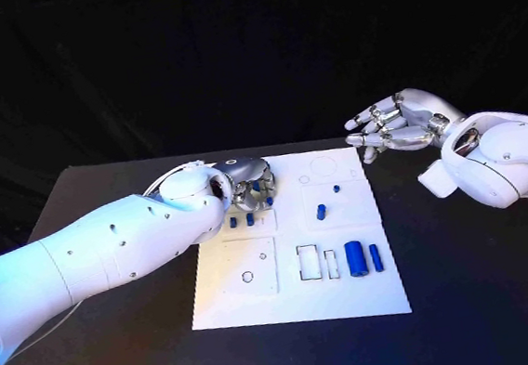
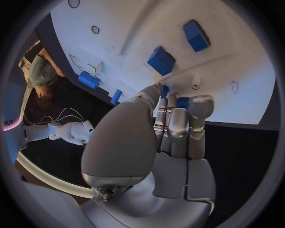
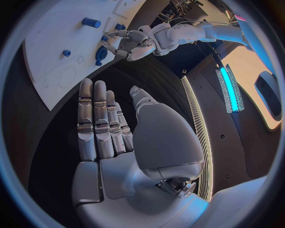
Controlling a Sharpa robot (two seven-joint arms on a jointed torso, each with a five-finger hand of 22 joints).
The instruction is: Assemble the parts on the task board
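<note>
Overall: the task board (image 1: 236, 304) lay in the middle of the black table (image 1: 486, 298), with the two hands at its far end.
Left hand: the left hand (image 1: 246, 188) was over the far left corner of the board, with its fingers pointing down to the blue parts there.
Left fingers: in the left wrist view the fingertips (image 2: 201, 103) were close together and touched a small blue piece (image 2: 182, 101) at the board's surface; whether they really gripped it, one cannot tell.
Right hand: the right hand (image 1: 394, 129) hovered beside the far right corner of the board, above the table.
Right fingers: in the right wrist view the fingers (image 3: 95, 118) were stretched out and close together, holding nothing.
Big cylinder: a large blue cylinder (image 1: 355, 258) lay in the near right part of the board.
Thin bar: a slim blue bar (image 1: 375, 257) lay just beside the cylinder, on its right.
Small pegs: one small blue peg (image 1: 321, 212) stood in the middle of the board and another small peg (image 1: 337, 189) was a little farther.
Blocks near the left hand: two blue blocks (image 2: 161, 60) were on the board just ahead of the left fingertips.
</note>
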